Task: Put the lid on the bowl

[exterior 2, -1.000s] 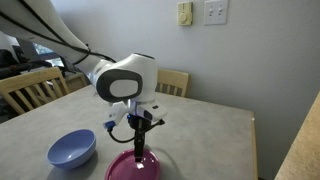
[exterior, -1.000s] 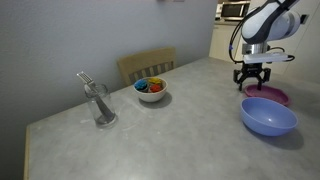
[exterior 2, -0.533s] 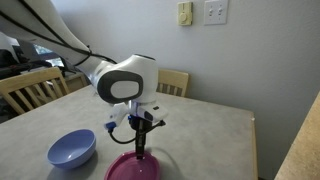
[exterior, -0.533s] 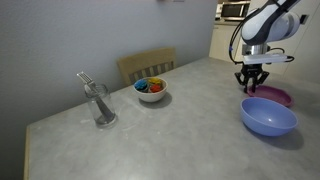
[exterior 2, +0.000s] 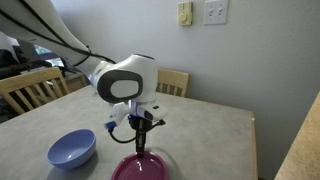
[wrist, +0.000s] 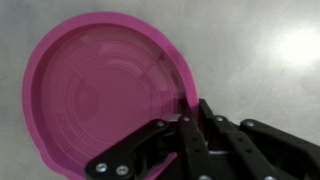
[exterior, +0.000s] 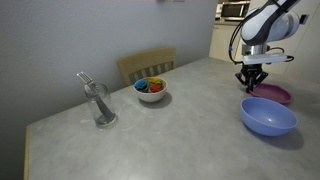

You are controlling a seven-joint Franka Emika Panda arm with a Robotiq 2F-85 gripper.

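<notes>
At the wrist, fingers (wrist: pixel 187 135) pinch the lid (wrist: pixel 100 90); only exterior views show the bowl (exterior: pixel 268 117).

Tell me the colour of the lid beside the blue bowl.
The lid is plain magenta-pink, with moulded rings; the wrist view shows it best.

We saw the bowl (exterior: pixel 268 117) just beside the lid (exterior: pixel 276 97), a narrow strip of desk (exterior: pixel 190 125) between them. Open air lay over the bowl. A broad bare stretch ran to the small white bowl (exterior: pixel 151 90); the glass (exterior: pixel 101 106) and chair (exterior: pixel 146 65) stood well apart.
</notes>
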